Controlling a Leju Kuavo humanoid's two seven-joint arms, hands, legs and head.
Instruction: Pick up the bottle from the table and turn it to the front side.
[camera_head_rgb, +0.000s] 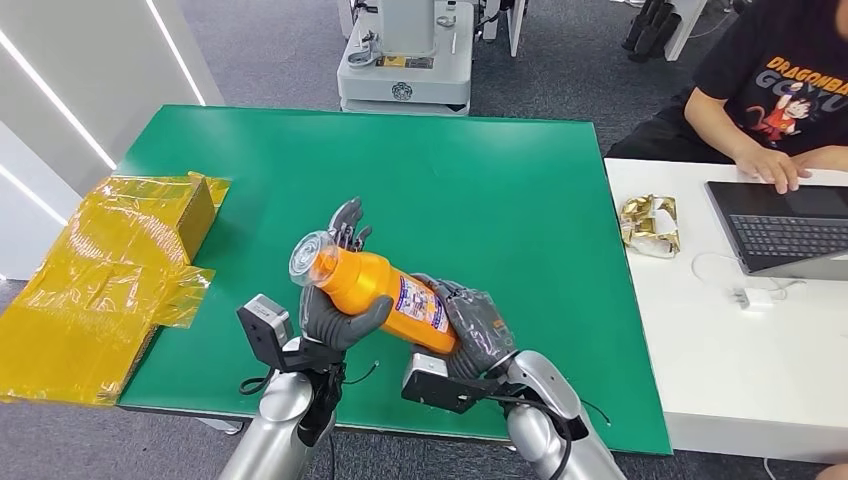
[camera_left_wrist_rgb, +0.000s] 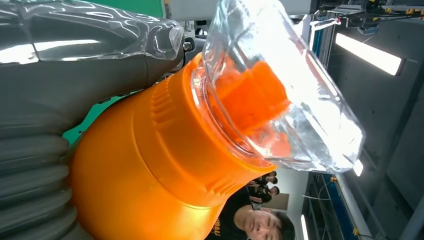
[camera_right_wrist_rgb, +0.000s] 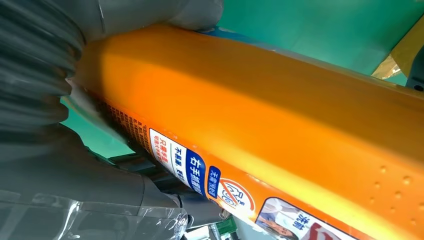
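Note:
An orange bottle (camera_head_rgb: 375, 288) with a clear cap (camera_head_rgb: 309, 259) and a printed label (camera_head_rgb: 423, 304) is held tilted above the near edge of the green table (camera_head_rgb: 480, 180), cap toward the left. My left hand (camera_head_rgb: 340, 305) is open around its upper body near the neck. My right hand (camera_head_rgb: 478, 325) grips its base end. In the left wrist view the bottle's shoulder (camera_left_wrist_rgb: 150, 165) and the clear cap (camera_left_wrist_rgb: 285, 90) loom close beside the grey thumb. Along the bottle's side (camera_right_wrist_rgb: 260, 110) in the right wrist view runs the label (camera_right_wrist_rgb: 200, 170).
A yellow-wrapped box (camera_head_rgb: 190, 210) and crumpled yellow film (camera_head_rgb: 90, 290) lie at the table's left edge. To the right, a person (camera_head_rgb: 780, 90) sits at a white table (camera_head_rgb: 720, 340) with a laptop (camera_head_rgb: 785, 225) and a gold wrapper (camera_head_rgb: 648, 223). A robot base (camera_head_rgb: 405, 60) stands beyond the table.

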